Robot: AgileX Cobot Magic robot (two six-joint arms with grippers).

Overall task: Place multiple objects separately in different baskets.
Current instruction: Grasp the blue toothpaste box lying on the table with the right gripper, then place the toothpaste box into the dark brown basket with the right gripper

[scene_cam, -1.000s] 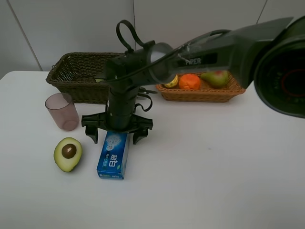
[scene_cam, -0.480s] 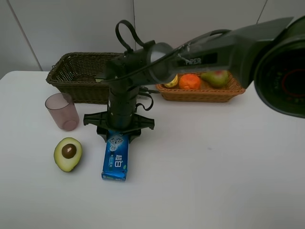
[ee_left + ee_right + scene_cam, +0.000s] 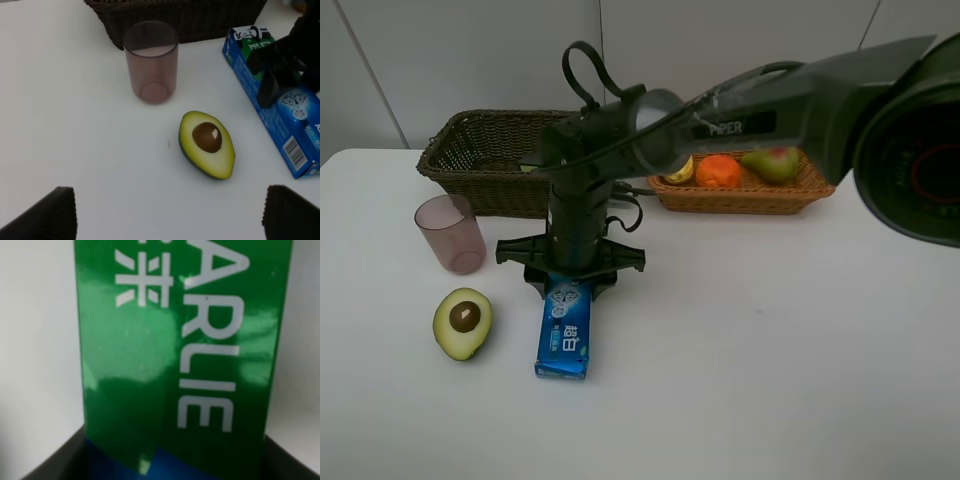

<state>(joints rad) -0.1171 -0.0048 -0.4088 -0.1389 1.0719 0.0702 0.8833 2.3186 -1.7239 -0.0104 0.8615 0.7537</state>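
Blue-green toothpaste box (image 3: pixel 564 335), clamped around its middle by the right gripper (image 3: pixel 568 286), could hardly be levered loose when lifted.

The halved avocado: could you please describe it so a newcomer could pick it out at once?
On the white table, a dark wicker basket sits back left with a mauve cup before it. Nearer than the cup, left of the blue toothpaste box, lies the halved avocado: the only cut fruit, brown pit facing up.
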